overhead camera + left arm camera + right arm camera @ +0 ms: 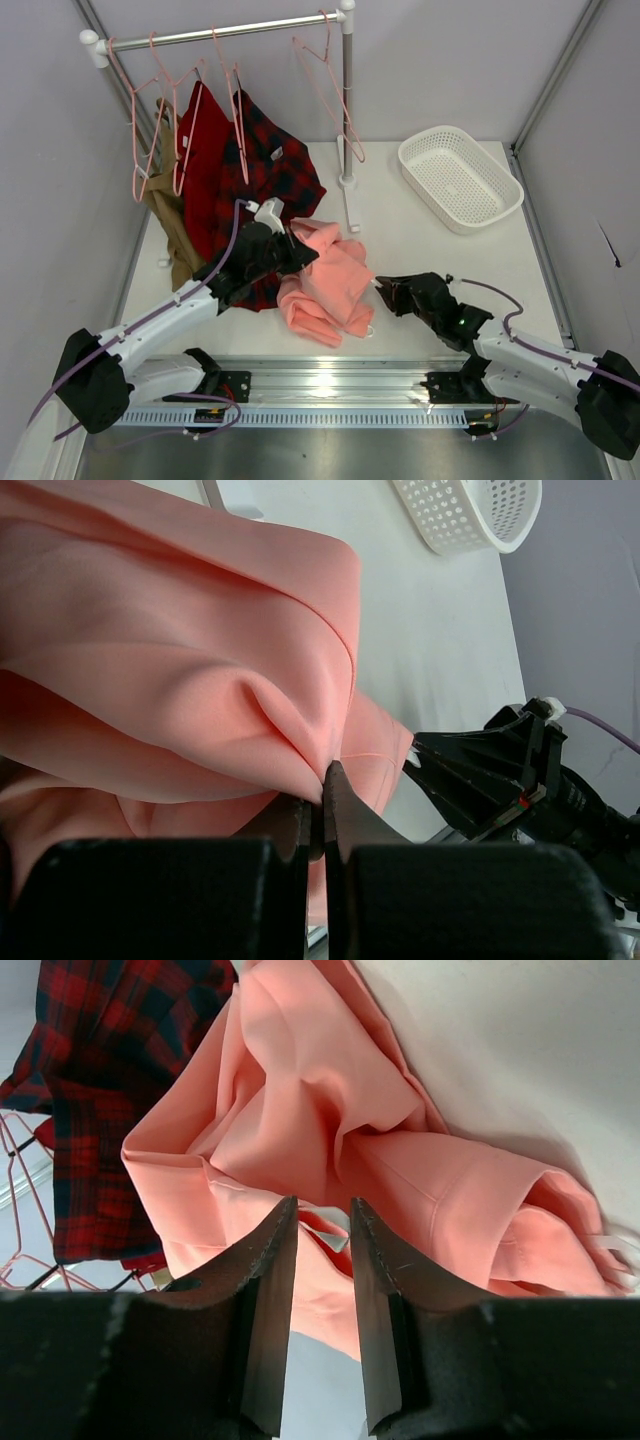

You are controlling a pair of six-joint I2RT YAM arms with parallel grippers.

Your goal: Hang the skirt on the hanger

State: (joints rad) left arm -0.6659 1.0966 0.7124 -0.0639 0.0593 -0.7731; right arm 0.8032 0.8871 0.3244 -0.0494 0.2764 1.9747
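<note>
Left end effector [322,785] pinches skirt [180,660]; right end effector [322,1212] straddles its edge.

Robot arms: two, the left arm [160,320] and the right arm [530,360]. Two-finger grippers: two, the left gripper [303,254] and the right gripper [382,290]. Garments: four, namely one salmon-pink skirt [325,285], one red-and-black plaid shirt [280,170], one plain red garment [200,150] and one tan garment [175,225]. Pale-pink wire hangers [340,120]: at least four, one apart at the rail's right end, the rest overlapping at the left, so the exact count cannot be told. White rail [220,33]: one. White perforated basket [460,180]: one. Table [420,250]: one.
</note>
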